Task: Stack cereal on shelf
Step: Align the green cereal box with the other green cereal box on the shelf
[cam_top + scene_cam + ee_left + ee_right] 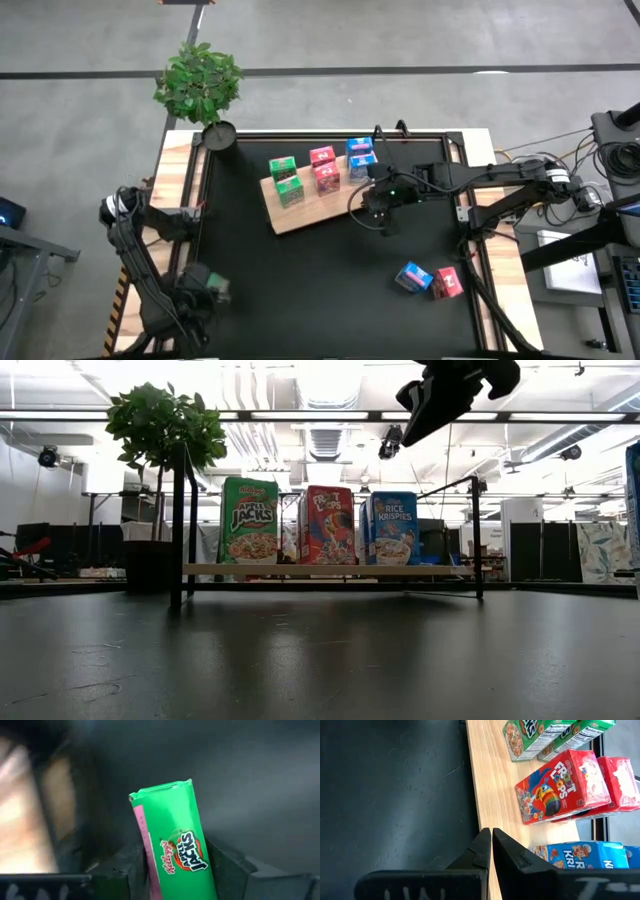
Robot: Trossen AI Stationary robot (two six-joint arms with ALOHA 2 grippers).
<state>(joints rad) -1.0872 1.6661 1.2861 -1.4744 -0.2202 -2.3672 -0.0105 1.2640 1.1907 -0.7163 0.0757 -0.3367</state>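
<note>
The light-wood shelf board (300, 212) stands on black legs above the black mat at the far middle. On it stand two green boxes (286, 180), two pink-red boxes (325, 170) and two blue boxes (360, 160), upright on their bottom ends. They also show in the low view: green (248, 520), red (327, 525), blue (390, 528). My right gripper (491, 840) is shut and empty above the board's right end (378, 205). My left gripper (175, 857) is at the near left corner (208, 288), shut on a third green box (175, 840). My left gripper pinches the green box between its two fingers (227, 870), one on each broad face, with the narrow printed side (185, 860) facing the camera. The box's free end (160, 792) sticks out beyond the fingertips. Whether the box rests on anything, I cannot tell.
A loose blue box (412, 277) and a loose pink-red box (447, 283) lie on the mat at the near right. A potted plant (200, 85) stands at the far left corner. A black frame rail (460, 200) runs along the table's right side.
</note>
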